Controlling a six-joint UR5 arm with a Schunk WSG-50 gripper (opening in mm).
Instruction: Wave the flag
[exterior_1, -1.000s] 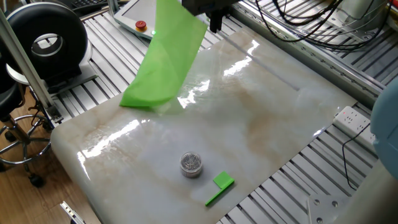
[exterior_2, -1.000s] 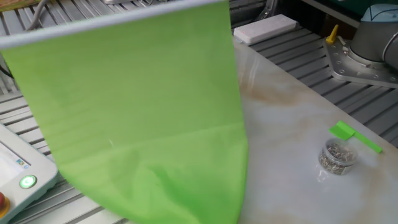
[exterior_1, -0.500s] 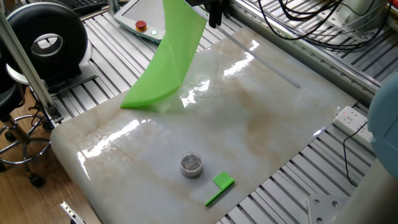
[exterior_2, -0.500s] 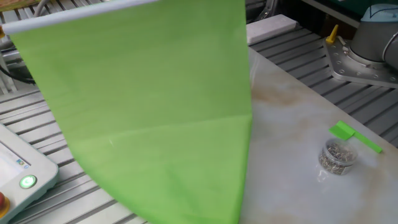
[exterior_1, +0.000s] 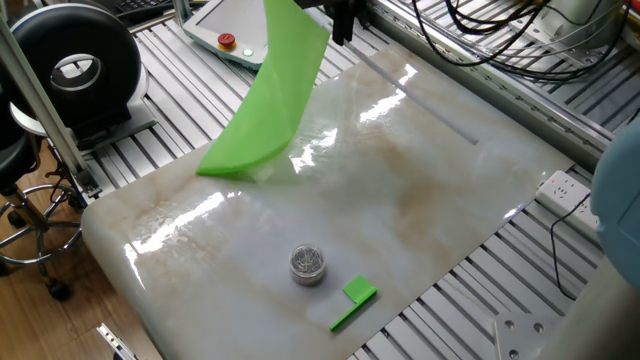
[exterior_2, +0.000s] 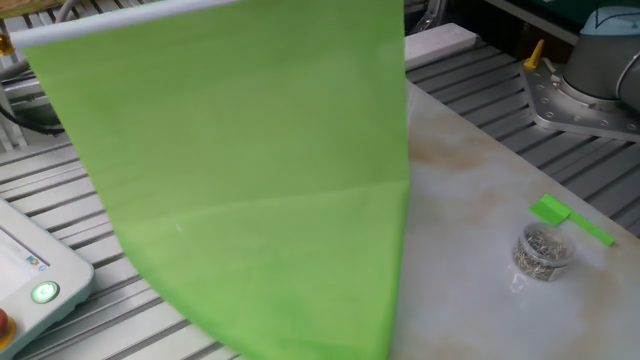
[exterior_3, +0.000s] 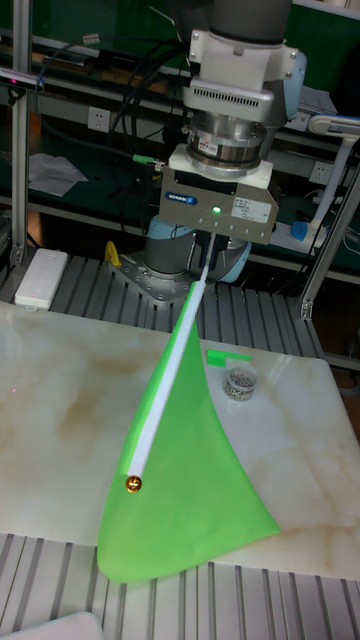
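The flag is a bright green sheet (exterior_1: 265, 100) on a thin white stick (exterior_3: 170, 380). It is held in the air over the far left part of the marble table (exterior_1: 400, 210). My gripper (exterior_3: 208, 252) points down and is shut on the stick partway along. The stick runs about level to a small brown tip, and the sheet (exterior_3: 185, 500) hangs below it. In one fixed view only the dark fingers (exterior_1: 343, 28) show at the top edge. In the other fixed view the sheet (exterior_2: 250, 180) fills the left half and hides the gripper.
A small clear jar of metal bits (exterior_1: 307, 264) and a small green block with a flat strip (exterior_1: 352, 302) sit near the table's front edge. A teach pendant (exterior_1: 225, 30) lies behind the flag. A white block (exterior_3: 36, 277) rests beside the robot base (exterior_2: 590, 70).
The flag has swung a little: in the other fixed view its sheet and stick shifted to the right. The jar and the small green block have not moved.
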